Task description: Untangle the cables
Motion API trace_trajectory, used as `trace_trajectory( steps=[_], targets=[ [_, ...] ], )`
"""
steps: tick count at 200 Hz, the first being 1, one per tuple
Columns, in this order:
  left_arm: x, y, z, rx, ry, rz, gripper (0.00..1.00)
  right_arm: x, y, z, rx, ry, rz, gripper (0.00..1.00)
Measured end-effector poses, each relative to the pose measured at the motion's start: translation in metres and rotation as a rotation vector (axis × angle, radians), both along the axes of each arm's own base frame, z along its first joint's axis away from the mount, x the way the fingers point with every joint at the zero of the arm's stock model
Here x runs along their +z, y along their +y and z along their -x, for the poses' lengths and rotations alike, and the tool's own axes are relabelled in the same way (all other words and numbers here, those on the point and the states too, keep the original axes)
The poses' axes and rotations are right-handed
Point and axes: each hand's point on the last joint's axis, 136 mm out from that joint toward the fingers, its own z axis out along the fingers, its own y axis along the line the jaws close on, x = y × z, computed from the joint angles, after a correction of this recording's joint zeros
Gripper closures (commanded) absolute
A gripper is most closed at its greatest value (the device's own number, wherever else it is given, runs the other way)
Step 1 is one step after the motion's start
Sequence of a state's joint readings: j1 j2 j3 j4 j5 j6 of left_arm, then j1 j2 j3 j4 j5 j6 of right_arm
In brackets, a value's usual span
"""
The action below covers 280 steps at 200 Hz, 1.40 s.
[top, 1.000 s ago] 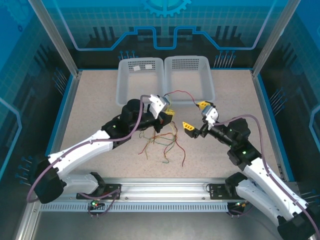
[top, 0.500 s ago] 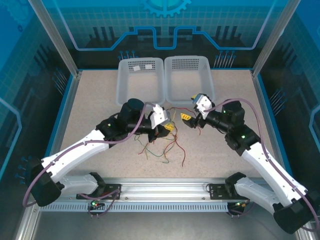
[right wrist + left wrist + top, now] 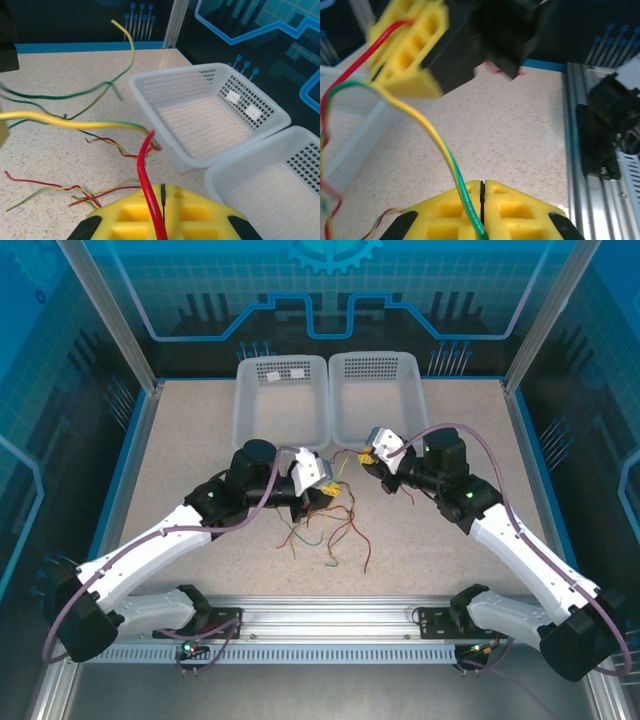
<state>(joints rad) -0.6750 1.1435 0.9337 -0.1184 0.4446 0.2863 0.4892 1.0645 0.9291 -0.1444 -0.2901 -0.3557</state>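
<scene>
I see the cables heaped loosely on the table between the two arms, just in front of the baskets. The loose strands trail mostly toward the near edge, while the lifted part stretches roughly left to right between the grippers. The left gripper and right gripper sit close together above the far end of the heap. From above I cannot make out the grips, but the wrist cameras settle it. On the right wrist, the fingers are pinched together on a red cable standing almost upright out of them. Yellow and green strands cross sideways behind it, and more lie flat on the table. On the left wrist, the fingers are pressed together on a yellow-green cable. It climbs in an arc to meet the red cable short of the right gripper's fingers.
</scene>
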Motion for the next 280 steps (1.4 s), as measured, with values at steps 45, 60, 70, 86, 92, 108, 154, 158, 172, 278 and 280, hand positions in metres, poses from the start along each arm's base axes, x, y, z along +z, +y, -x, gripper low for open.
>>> trace_trajectory(
  steps=[45,60,70,86,92,108,154,158,172,278,280],
  targets=[
    [-0.013,0.039,-0.054,0.272,0.009,0.006,1.00,-0.001,-0.026,-0.020,-0.140,0.050,-0.039,1.00],
    [-0.010,0.057,-0.074,0.384,0.001,0.017,1.00,0.000,-0.039,-0.029,-0.192,0.072,-0.061,1.00],
    [-0.009,0.067,-0.085,0.451,0.000,0.022,1.00,0.000,-0.046,-0.033,-0.220,0.083,-0.074,1.00],
    [-0.009,0.082,-0.099,0.545,0.001,0.023,1.00,0.000,-0.055,-0.038,-0.257,0.103,-0.095,1.00],
    [-0.010,0.088,-0.103,0.577,0.002,0.021,1.00,0.000,-0.059,-0.040,-0.272,0.109,-0.102,1.00],
    [-0.013,0.106,-0.115,0.675,0.006,0.009,1.00,0.001,-0.072,-0.045,-0.321,0.121,-0.123,1.00],
    [-0.010,0.182,-0.134,0.990,0.012,0.037,1.00,0.019,-0.119,-0.054,-0.490,0.106,-0.204,1.00],
    [-0.009,0.188,-0.134,1.011,0.010,0.043,1.00,0.020,-0.124,-0.054,-0.505,0.105,-0.210,1.00],
    [-0.006,0.209,-0.130,1.091,0.003,0.066,1.00,0.023,-0.141,-0.057,-0.570,0.107,-0.235,1.00],
    [0.000,0.325,-0.114,1.575,-0.012,0.137,1.00,0.047,-0.242,-0.045,-0.929,0.093,-0.460,1.00],
    [0.000,0.325,-0.114,1.572,-0.011,0.138,1.00,0.048,-0.243,-0.045,-0.931,0.093,-0.465,1.00]
  ],
)
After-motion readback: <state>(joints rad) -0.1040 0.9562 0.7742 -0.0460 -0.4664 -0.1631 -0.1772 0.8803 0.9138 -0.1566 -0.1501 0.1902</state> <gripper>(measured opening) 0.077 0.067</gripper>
